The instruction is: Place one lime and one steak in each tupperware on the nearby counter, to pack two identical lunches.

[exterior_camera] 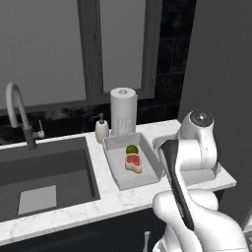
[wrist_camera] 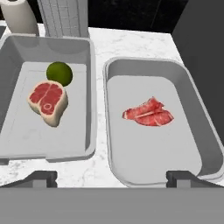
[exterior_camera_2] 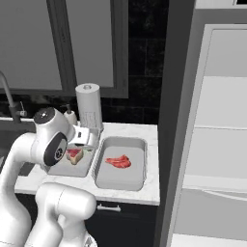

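Your flat steak [wrist_camera: 148, 113] lies in the middle of the right tupperware [wrist_camera: 199, 131], long axis running left to right across the tray, with nothing else in there beside it. The tray itself runs near to far on the counter [wrist_camera: 131, 41], its long sides parallel to its twin.

In the left tupperware [wrist_camera: 89, 87], just beside the right one, you have the thick steak [wrist_camera: 48, 100], red face up and pale sides showing, its narrower end pointing toward the near edge. The lime [wrist_camera: 59, 73] sits touching its far side.

Behind the left tray stand the paper towel roll [exterior_camera: 123, 110] and, left of it, a soap bottle [exterior_camera: 102, 129]. Further left you see the sink [exterior_camera: 44, 177] and its faucet [exterior_camera: 19, 115].

Your gripper [wrist_camera: 112, 177] hangs above the near rims of the two trays, jaws spread wide and holding nothing; its fingertips [wrist_camera: 181, 178] straddle the gap between the trays.

To the right of the counter stands a tall dark panel [exterior_camera_2: 176, 96], then the fridge [exterior_camera_2: 217, 144].
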### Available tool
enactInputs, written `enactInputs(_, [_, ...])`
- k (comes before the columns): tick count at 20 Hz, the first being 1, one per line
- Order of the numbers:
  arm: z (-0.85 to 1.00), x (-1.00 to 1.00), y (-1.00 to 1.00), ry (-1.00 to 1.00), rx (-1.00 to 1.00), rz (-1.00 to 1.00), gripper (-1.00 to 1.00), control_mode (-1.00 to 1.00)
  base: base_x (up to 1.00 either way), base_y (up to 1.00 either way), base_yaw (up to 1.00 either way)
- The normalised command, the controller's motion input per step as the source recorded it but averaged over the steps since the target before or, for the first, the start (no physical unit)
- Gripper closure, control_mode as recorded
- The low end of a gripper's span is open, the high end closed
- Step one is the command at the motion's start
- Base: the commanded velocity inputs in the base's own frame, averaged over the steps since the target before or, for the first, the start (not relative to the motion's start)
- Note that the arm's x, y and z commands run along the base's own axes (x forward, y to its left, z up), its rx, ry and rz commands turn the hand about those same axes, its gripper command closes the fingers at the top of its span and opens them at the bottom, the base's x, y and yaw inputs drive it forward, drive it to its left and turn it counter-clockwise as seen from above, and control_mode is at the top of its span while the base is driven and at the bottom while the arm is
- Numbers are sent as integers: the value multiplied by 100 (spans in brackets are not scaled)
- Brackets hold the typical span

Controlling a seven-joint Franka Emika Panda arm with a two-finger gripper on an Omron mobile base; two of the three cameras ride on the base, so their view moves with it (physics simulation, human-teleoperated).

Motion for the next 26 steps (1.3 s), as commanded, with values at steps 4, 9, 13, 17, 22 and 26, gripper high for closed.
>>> enactInputs(4, [5,-64,17,-5,-6,-7,-100,-100,0,0,0])
enactInputs(9, [3,-81,14,-8,-4,-2,-100,-100,0,0,0])
enactInputs(13, [0,-25,0,-8,-1,1,-100,100,-75,0,5])
enactInputs(17, [0,0,0,0,0,0,-100,100,-100,-26,3])
enactInputs(22, [0,0,0,0,0,0,-100,100,-100,-47,2])
enactInputs(26, [0,0,0,0,0,0,-100,100,-95,-81,0])
